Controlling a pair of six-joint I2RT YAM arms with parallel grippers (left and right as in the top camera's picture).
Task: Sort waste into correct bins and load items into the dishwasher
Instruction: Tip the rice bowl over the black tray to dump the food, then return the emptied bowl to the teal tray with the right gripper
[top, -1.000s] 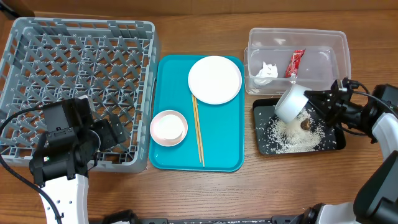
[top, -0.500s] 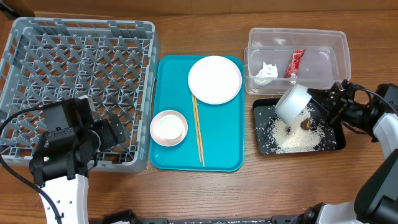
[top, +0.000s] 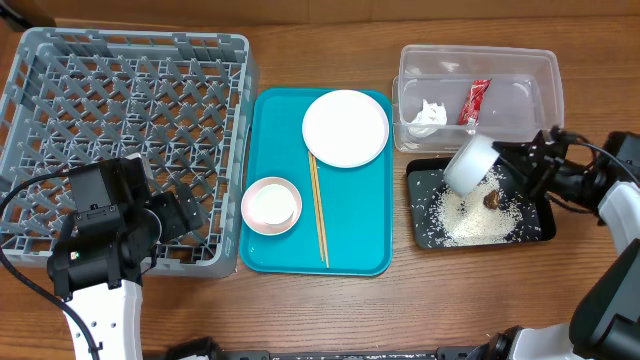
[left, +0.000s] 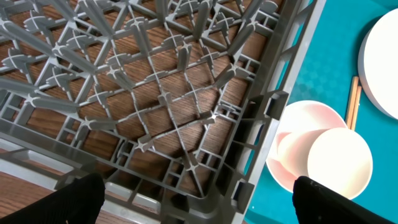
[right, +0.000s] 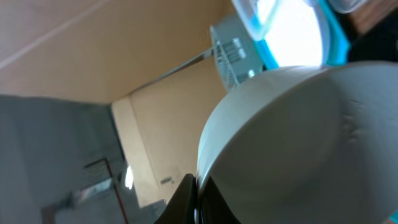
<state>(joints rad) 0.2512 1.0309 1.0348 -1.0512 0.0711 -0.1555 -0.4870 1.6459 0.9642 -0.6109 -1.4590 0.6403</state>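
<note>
My right gripper (top: 505, 165) is shut on the rim of the pale grey-green bowl (top: 468, 165), held tipped on its side above the black tray (top: 425, 235); the bowl fills the right wrist view (right: 298, 143). Loose rice (top: 475, 222) and a brown lump (top: 492, 200) lie in that tray. The clear tub (top: 540, 90) holds the red wrapper (top: 475, 100) and the white tissue (top: 428, 114). My left gripper (top: 190, 215) is open and empty over the grey rack's (top: 130, 110) near right corner. The plate (top: 345, 127), chopsticks (top: 318, 210) and pinkish bowl (top: 252, 208) with the white cup (top: 272, 205) inside lie on the teal tray.
The teal tray (top: 350, 225) lies between the rack and the two bins. The rack's lattice floor (left: 161, 99) fills the left wrist view, with the pinkish bowl (left: 292, 118) and cup (left: 339, 162) at its right. The table is bare wood along the front edge.
The tipped bowl and my right gripper have hardly moved over the black tray. The brown lump now lies clear of the bowl. The left arm has not moved.
</note>
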